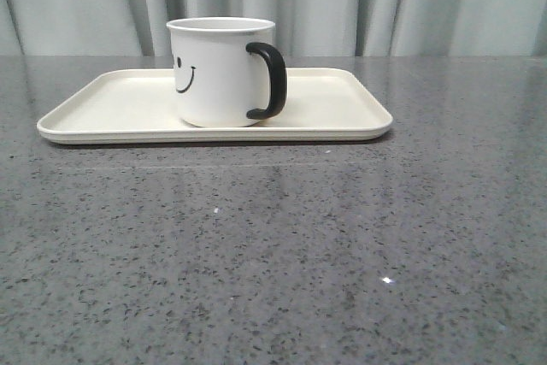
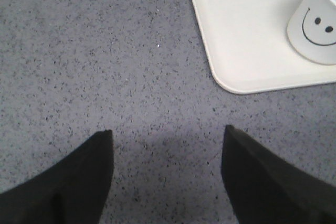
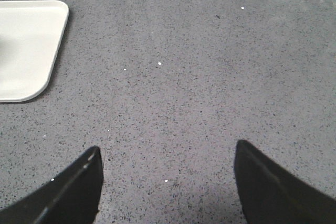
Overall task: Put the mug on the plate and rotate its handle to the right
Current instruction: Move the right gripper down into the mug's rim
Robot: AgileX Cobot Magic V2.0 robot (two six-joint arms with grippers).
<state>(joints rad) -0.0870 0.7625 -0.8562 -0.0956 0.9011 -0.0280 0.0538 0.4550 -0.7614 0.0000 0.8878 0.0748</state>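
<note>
As the front view shows it, the mug [image 1: 220,72] stands upright on the plate [image 1: 111,108], a little left of the middle, and its handle [image 1: 269,80] points to the right. Both parts of the task look done; what remains, I judge, is only for the arms to stay clear. No arm appears in this view. The smiley face [image 1: 184,76] is the only print; no brand or writing can be read.

From the left wrist view, the left end effector [image 2: 167,174] hangs over the bare grey bench [image 2: 105,51] with its fingers spread apart and nothing between them, well apart from the mug, which sits near the plate's middle.

From the right wrist view, the right end effector [image 3: 167,184] is likewise spread wide and empty above the bench, with only a corner of the plate in sight.
</note>
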